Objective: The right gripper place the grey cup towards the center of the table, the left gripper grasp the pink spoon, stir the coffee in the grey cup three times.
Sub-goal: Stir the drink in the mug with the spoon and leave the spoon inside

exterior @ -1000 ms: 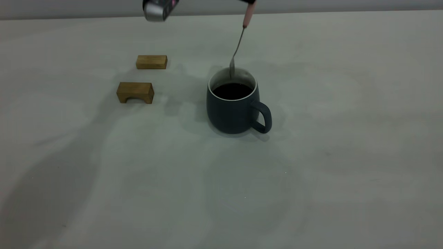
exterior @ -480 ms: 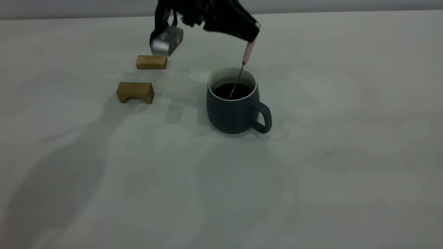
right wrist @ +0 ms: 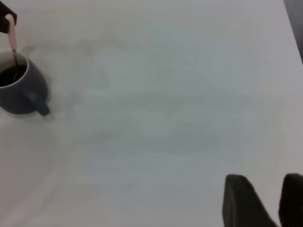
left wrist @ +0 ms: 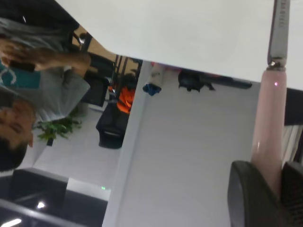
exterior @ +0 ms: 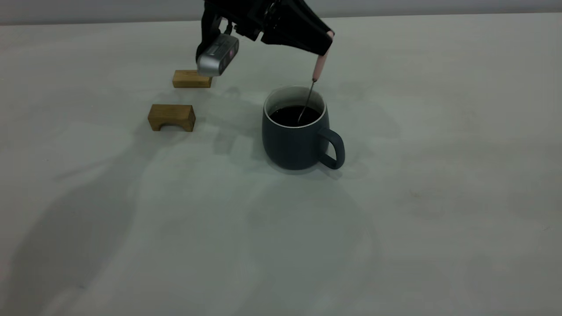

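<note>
The grey cup (exterior: 298,140) stands upright near the middle of the table (exterior: 439,175), handle toward the front right, with dark coffee (exterior: 287,115) inside. My left gripper (exterior: 327,41) hangs above the cup's far rim, shut on the pink spoon (exterior: 319,66). The spoon points down and its metal neck dips into the coffee; the bowl is hidden in the liquid. The left wrist view shows the pink spoon (left wrist: 270,123) pinched between dark fingers (left wrist: 246,194). My right gripper (right wrist: 267,189) hovers mostly closed over bare table, far from the grey cup (right wrist: 19,97), and is outside the exterior view.
Two brown wooden blocks lie left of the cup: a flat block (exterior: 189,79) partly behind the left wrist camera (exterior: 217,55), and an arched block (exterior: 171,117) nearer. A person (left wrist: 33,90) shows beyond the table in the left wrist view.
My left gripper came down into the exterior view, lowering the spoon from above the rim into the coffee, then shifted slightly to the right. The cup has not moved.
</note>
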`<state>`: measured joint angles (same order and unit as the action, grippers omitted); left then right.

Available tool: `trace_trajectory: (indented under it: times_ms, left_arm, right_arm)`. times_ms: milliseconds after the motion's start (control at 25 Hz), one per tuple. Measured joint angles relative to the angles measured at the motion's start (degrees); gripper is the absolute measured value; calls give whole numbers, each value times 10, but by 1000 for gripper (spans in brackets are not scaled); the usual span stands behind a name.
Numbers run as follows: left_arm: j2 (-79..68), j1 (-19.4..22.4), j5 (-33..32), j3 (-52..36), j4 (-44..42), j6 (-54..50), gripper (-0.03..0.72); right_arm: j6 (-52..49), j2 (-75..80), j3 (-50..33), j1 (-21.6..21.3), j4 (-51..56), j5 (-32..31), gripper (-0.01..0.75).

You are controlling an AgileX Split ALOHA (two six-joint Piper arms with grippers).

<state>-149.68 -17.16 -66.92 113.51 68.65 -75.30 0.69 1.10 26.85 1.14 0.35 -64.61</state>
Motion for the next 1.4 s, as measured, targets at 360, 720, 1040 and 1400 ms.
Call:
trace_trajectory:
  times_ms: [360, 720, 1040, 1400]
  left_arm:
    - [0, -12, 0, 0, -21, -81, 172]
    - [0, 1, 27, 0, -63, -11, 172]
    - [0, -21, 24, 0, -14, -26, 172]
    - [0, -6, 10, 0, -99, -116, 172]
  right_arm:
    - [0, 0, 0, 0, 0, 0, 238]
    - [0, 0, 0, 0, 0, 0, 238]
    - [0, 0, 0, 0, 0, 0, 238]
    - [0, 0, 0, 0, 0, 0, 238]
